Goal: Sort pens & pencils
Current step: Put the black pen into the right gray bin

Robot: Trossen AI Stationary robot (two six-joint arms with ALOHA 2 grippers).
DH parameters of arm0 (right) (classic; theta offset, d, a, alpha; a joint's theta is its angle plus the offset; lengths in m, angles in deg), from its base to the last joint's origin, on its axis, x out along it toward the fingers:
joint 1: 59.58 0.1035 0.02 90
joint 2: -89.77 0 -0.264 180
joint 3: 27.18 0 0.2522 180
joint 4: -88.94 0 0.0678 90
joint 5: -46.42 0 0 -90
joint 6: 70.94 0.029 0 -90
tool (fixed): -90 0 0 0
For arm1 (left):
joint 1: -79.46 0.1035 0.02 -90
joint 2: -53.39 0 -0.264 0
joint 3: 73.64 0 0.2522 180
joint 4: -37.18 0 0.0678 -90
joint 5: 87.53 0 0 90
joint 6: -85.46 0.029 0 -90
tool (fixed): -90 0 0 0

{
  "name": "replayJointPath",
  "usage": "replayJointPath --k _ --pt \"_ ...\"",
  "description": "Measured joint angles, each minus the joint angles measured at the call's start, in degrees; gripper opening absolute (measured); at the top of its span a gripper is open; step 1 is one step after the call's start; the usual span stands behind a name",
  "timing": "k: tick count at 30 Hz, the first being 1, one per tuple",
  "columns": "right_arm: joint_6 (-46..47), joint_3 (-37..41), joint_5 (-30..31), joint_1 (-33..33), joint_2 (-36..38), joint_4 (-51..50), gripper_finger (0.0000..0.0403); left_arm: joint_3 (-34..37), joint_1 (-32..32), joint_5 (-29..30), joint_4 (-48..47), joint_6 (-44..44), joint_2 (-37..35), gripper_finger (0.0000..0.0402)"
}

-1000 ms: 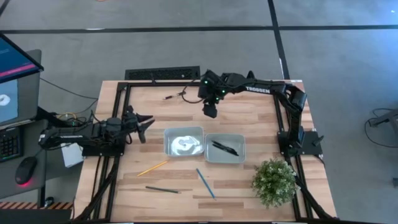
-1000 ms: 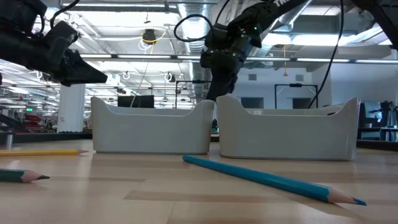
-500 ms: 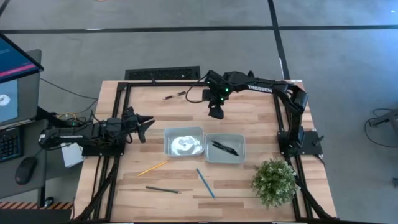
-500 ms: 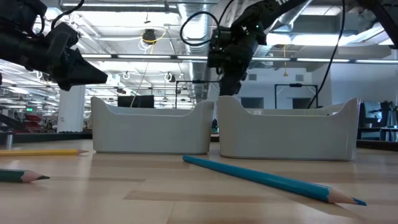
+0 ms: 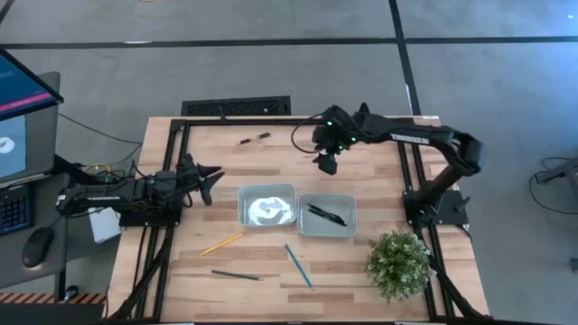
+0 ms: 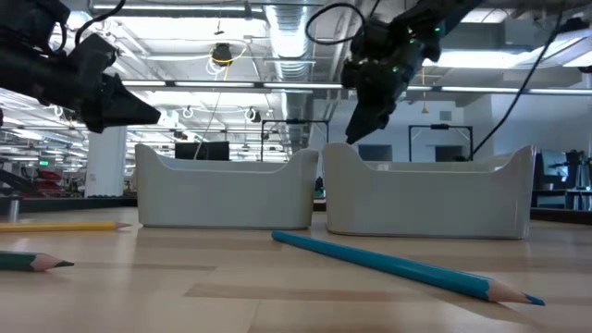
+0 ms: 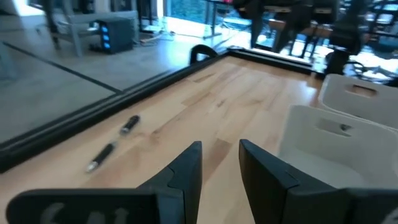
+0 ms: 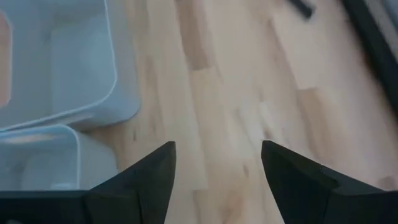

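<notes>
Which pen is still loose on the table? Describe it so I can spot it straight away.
Start from the two pale bins in the middle of the wooden table, then look to the far edge by the black frame rail. The loose pen lies there alone, left of the right gripper. It is short and black, unlike the yellow, blue and grey-green pencils on the near side.

Two bins sit side by side mid-table, the left bin touching the right bin, which has pens lying in it. In front of the bins three pencils lie apart on the table. Behind them, near the far edge, lies a lone pen, and a potted plant stands at the front right corner.
</notes>
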Motion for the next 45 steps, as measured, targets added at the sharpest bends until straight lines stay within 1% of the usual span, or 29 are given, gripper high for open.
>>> replayJointPath --k 3,5,10,14,19,23,28,33,39,45 --pt "1.0 2.0 1.9 0.8 2.5 3.2 0.0260 0.0 0.0 2.3 0.0 -0.8 0.0 0.0098" --pt "1.4 2.1 2.0 1.1 3.2 3.6 0.0260 0.0 0.0 3.1 0.2 -1.0 0.0 0.0098" --pt "1.5 2.1 2.0 1.1 3.0 5.1 0.0260 -0.6 0.3 3.5 0.7 -1.9 0.0 0.0098" --pt "1.4 2.0 2.0 0.7 2.1 8.9 0.0260 -2.2 1.9 3.2 2.6 -0.6 0.0 0.0098" --pt "1.5 2.1 2.1 1.0 1.9 10.2 0.0260 -4.2 4.3 3.0 2.7 0.1 1.5 0.0098" --pt "2.0 2.2 2.0 1.5 1.7 8.9 0.0260 -5.9 5.8 1.4 2.7 1.2 4.6 0.0098" --pt "2.1 2.2 2.0 1.4 1.7 9.4 0.0260 -8.9 7.7 1.4 2.8 2.2 9.9 0.0098" --pt "3.0 2.1 2.0 1.8 1.7 9.4 0.0260 -11.6 9.3 1.4 2.9 1.2 14.1 0.0098" --pt "3.0 2.1 2.0 1.8 1.7 9.2 0.0260 -11.8 10.0 1.8 2.4 -1.1 16.5 0.0098" --pt "3.0 2.1 2.0 1.8 1.7 9.2 0.0260 -11.8 10.9 2.8 3.0 0.4 18.5 0.0098"
